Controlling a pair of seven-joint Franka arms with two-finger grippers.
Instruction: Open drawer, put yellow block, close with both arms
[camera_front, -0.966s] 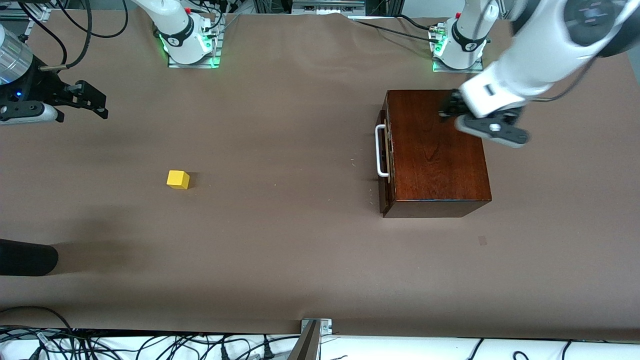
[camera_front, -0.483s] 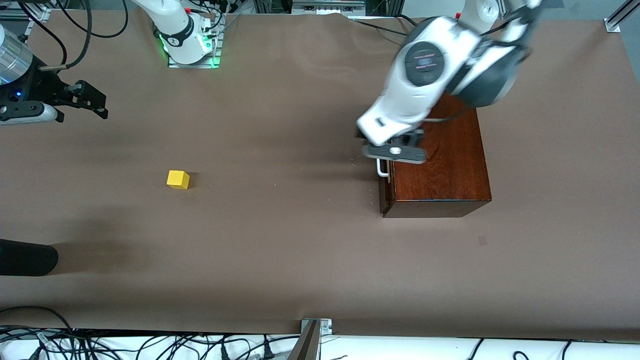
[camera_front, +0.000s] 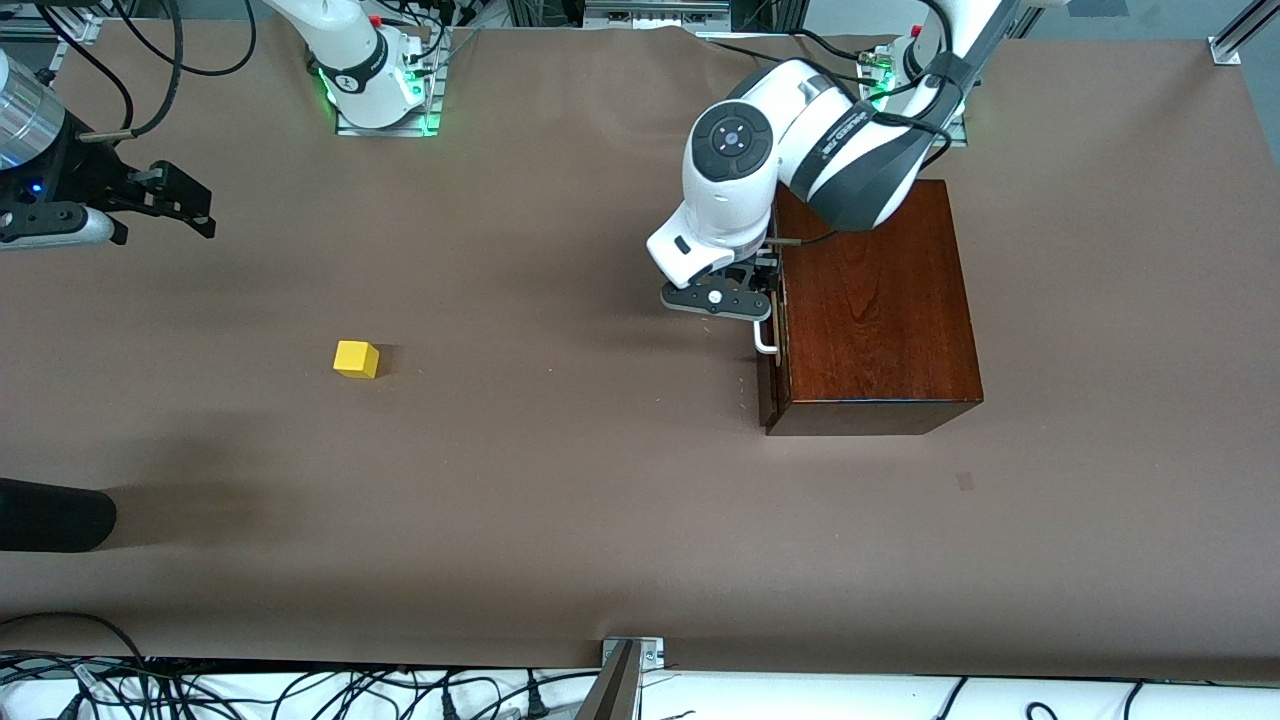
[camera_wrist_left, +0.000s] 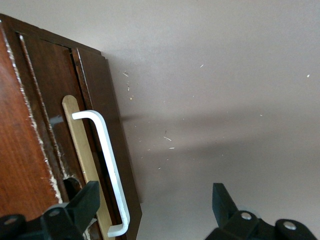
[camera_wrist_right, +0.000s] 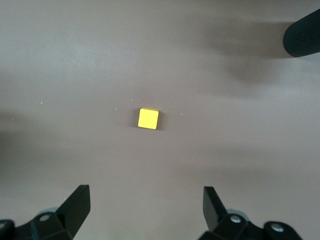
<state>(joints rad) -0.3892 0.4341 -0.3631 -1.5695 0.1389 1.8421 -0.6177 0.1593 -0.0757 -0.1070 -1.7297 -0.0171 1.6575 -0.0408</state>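
Note:
The dark reddish-brown box (camera_front: 870, 310) stands toward the left arm's end of the table. Its drawer is shut. The white bar handle (camera_front: 765, 338) faces the table's middle. My left gripper (camera_front: 760, 285) hangs open at the handle. In the left wrist view the handle (camera_wrist_left: 107, 165) lies between the open fingers (camera_wrist_left: 82, 200), close to one of them and not gripped; the gripper (camera_wrist_left: 152, 202) holds nothing. The yellow block (camera_front: 356, 359) lies on the table toward the right arm's end. My right gripper (camera_front: 185, 200) waits open above it; the right wrist view shows the block (camera_wrist_right: 148, 118) ahead of that gripper (camera_wrist_right: 145, 202).
A black cylinder (camera_front: 50, 515) pokes in at the table's edge, nearer the front camera than the block; it also shows in the right wrist view (camera_wrist_right: 302, 35). Brown table (camera_front: 560, 480) between block and box is bare.
My left arm has swung from over the box's top down to the handle side of the box. The right arm and the block have not moved.

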